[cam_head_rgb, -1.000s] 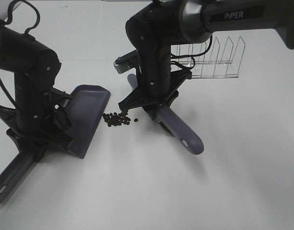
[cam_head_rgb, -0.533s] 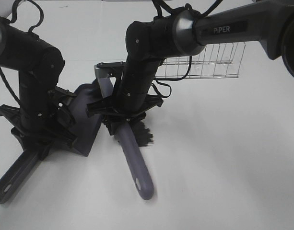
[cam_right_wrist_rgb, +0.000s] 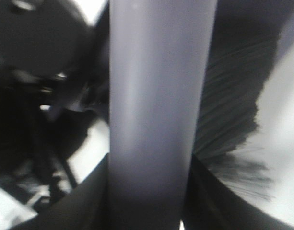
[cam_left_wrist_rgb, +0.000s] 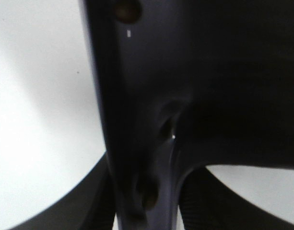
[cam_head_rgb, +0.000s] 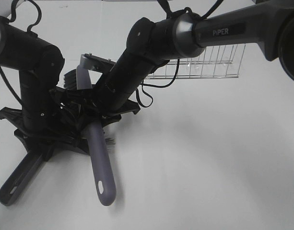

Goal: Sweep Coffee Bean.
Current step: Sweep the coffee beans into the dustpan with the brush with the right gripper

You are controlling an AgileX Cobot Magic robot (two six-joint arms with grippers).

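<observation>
My left gripper (cam_head_rgb: 37,145) is shut on the handle of the purple-grey dustpan (cam_head_rgb: 16,183), which rests on the white table at the left; its scoop is almost wholly hidden behind the arms. My right gripper (cam_head_rgb: 95,116) reaches across the middle and is shut on the purple-grey brush (cam_head_rgb: 101,170). The brush leans over the dustpan's mouth with a few black bristles (cam_head_rgb: 110,140) showing. The right wrist view is filled by the brush handle (cam_right_wrist_rgb: 156,120) with bristles (cam_right_wrist_rgb: 233,120) beside it. In the left wrist view only the dark dustpan handle (cam_left_wrist_rgb: 137,120) shows. The coffee bean pile is hidden.
A clear wire rack (cam_head_rgb: 209,62) stands at the back, right of the middle, behind the right arm. The white table (cam_head_rgb: 209,158) stretches bare to the right and front of the brush.
The right arm has swung the brush leftward across the table onto the dustpan's mouth. The beans, in plain view a second ago, are now covered. The left arm has barely moved.
</observation>
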